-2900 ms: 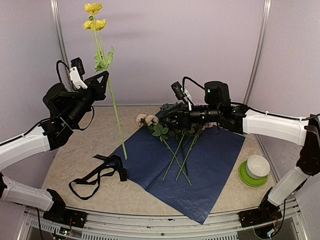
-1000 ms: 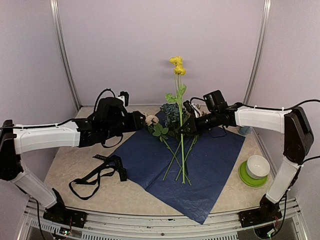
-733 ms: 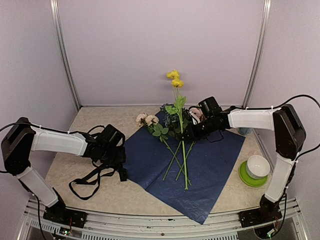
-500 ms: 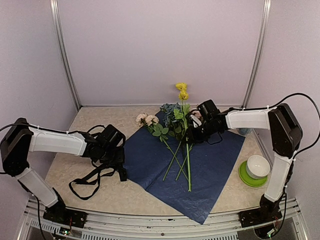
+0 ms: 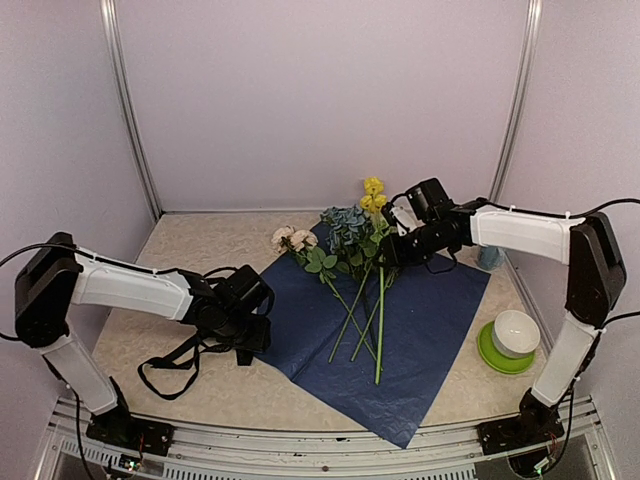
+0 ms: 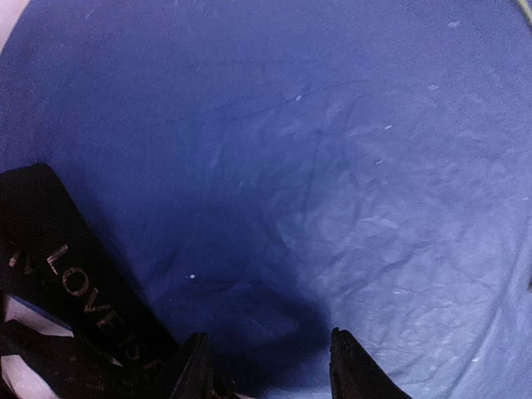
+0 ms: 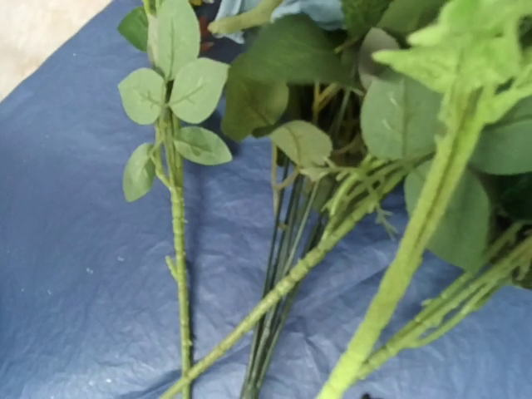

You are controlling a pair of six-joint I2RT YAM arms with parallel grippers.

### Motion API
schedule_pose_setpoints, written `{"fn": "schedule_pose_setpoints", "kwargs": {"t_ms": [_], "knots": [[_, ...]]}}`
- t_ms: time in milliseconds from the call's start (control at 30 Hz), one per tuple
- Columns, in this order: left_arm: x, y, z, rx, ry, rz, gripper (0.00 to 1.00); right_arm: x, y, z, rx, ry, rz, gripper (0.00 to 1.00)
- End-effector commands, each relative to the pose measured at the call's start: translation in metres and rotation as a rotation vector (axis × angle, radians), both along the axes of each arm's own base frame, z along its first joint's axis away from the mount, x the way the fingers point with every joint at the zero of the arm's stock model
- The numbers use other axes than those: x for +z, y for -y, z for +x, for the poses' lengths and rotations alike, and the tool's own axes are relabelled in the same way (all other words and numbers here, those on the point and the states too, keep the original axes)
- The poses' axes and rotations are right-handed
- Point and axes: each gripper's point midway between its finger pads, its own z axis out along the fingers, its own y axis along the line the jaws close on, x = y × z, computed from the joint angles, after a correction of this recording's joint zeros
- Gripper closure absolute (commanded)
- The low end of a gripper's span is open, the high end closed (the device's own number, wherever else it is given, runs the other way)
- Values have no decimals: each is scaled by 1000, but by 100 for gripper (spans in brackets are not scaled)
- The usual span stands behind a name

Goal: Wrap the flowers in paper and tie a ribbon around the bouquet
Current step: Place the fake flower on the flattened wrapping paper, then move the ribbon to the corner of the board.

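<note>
"While the left gripper hangs low over the near-left edge of the large sheet of crinkly dark blue wrapping paper, how do its jaws stand?"

"Apart, with bare paper showing between the fingertips and nothing in them. The floppy, narrow black ribbon with pale lettering lies just beside one fingertip and trails onto the beige table."

"And the bunch of long-stemmed artificial flowers?"

"Lying on the sheet's far half, blooms toward the back wall, green stems pointing near. The right gripper sits among the leaves by the yellow blooms. Whether it grips a stem, I cannot tell."
</note>
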Motion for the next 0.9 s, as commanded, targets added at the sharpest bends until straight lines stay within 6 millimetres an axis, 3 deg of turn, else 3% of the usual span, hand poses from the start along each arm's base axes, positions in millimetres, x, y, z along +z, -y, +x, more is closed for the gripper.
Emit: {"fn": "schedule_pose_setpoints", "kwargs": {"t_ms": [0, 200, 333, 433, 533, 667, 733, 867], "knots": [[-16, -16, 2, 14, -47, 53, 54, -10, 15, -6, 2, -23, -82, 53], [-26, -69, 12, 160, -55, 112, 54, -24, 41, -11, -45, -38, -119, 53], [-21, -102, 23, 302, -30, 10, 53, -25, 50, -12, -56, -39, -126, 53], [-14, -139, 35, 442, 9, -27, 54, -25, 57, -12, -66, -37, -144, 53], [0, -178, 43, 558, 75, 2, 54, -22, 67, -14, -81, -27, -168, 53], [34, -219, 56, 689, 205, -3, 54, -23, 81, -21, -97, -29, -216, 53], [56, -215, 63, 671, 275, -31, 53, -25, 82, -29, -77, -55, -219, 53], [85, -181, 68, 557, 348, -24, 52, -33, 90, -44, -79, -99, -247, 53]]}}
